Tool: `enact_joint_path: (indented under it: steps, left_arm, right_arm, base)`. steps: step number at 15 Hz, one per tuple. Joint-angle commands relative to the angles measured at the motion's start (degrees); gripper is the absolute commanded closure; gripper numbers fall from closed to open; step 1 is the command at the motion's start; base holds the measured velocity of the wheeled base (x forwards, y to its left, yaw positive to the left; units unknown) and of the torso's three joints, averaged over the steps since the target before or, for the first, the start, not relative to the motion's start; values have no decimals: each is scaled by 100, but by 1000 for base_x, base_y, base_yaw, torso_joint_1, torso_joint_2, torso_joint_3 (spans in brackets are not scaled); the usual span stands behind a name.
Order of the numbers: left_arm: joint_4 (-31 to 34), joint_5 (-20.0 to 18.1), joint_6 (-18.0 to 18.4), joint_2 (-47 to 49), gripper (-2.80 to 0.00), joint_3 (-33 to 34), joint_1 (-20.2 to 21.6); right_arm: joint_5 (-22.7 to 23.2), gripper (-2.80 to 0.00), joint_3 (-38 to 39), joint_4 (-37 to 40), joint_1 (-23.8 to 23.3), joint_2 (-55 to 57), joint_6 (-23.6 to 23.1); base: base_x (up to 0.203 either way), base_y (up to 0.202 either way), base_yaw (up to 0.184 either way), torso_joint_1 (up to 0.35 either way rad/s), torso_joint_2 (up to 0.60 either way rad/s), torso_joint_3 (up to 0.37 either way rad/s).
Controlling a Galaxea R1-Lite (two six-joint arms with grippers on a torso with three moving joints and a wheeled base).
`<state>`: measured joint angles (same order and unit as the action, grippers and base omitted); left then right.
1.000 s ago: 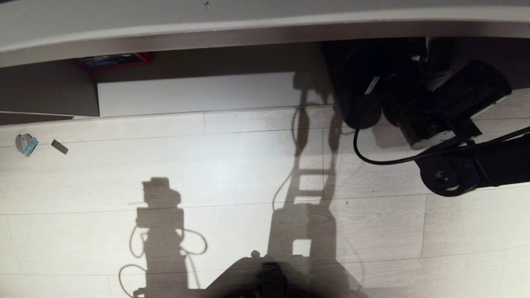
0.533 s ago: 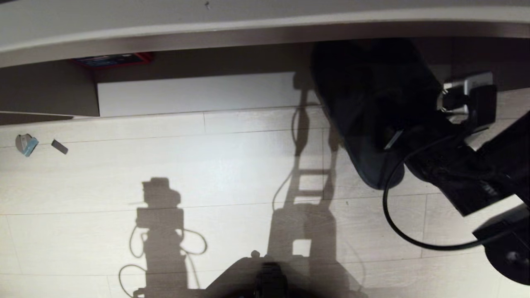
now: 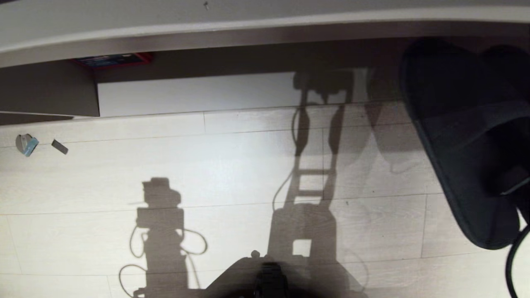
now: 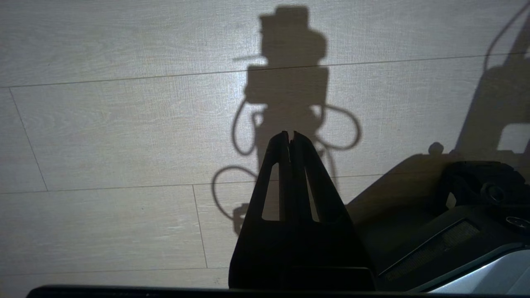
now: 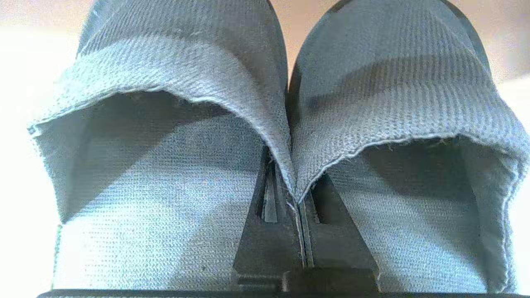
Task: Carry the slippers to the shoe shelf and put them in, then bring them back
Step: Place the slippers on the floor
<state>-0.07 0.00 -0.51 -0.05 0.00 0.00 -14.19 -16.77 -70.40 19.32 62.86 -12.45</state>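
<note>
We see blue-grey woven slippers (image 5: 174, 174), a pale wood-grain floor (image 3: 232, 165), and a red-edged box (image 3: 112, 59).

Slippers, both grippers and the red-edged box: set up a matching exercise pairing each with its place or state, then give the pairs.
Things
1. slippers
2. left gripper
3. right gripper
4. red-edged box

Places or states
A. shut on nothing, pointing at the bare floor
B. far back on the left, under the long pale top
C. side by side, pinched together by their inner edges
D. shut on fabric, between two shoes

Pairs: 1-C, 2-A, 3-D, 4-B
</note>
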Motion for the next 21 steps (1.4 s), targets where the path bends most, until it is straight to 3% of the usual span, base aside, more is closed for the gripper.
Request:
enact_joint_path:
  steps: [1,4,6,9,10,12,15,21]
  left_arm:
    - [-1,0,-2,-3,0,0,0]
    - [-1,0,-2,-2,0,0,0]
    - [-1,0,7,-4,0,0,0]
    - [-1,0,7,-4,0,0,0]
    - [-1,0,7,5,0,0,0]
    - [-1,0,7,4,0,0,0]
    - [-1,0,11,-4,0,0,0]
    - [-1,0,-5,-1,0,0,0]
  right_arm:
    - [-67,0,173,580,-534,-1741,1]
    - [-27,0,344,2325,-1318,-3706,175]
    - [350,0,485,3554,-1694,-4706,371]
    - [1213,0,771,5822,-1877,-5865,524]
    - [1382,0,1010,6177,-1896,-6132,540]
    - [1555,0,1650,6453,-1917,-6283,594]
    - [1505,0,1666,7085,-1923,-6287,653]
    - [1489,0,1677,7031,-1923,-6286,682]
  base:
    - [0,0,0,0,0,0]
    - [0,0,0,0,0,0]
    - [0,0,0,0,0,0]
    - [0,0,0,0,0,0]
    - [0,0,0,0,0,0]
    - [0,0,0,0,0,0]
    - [0,0,0,0,0,0]
    - [0,0,0,1,2,57]
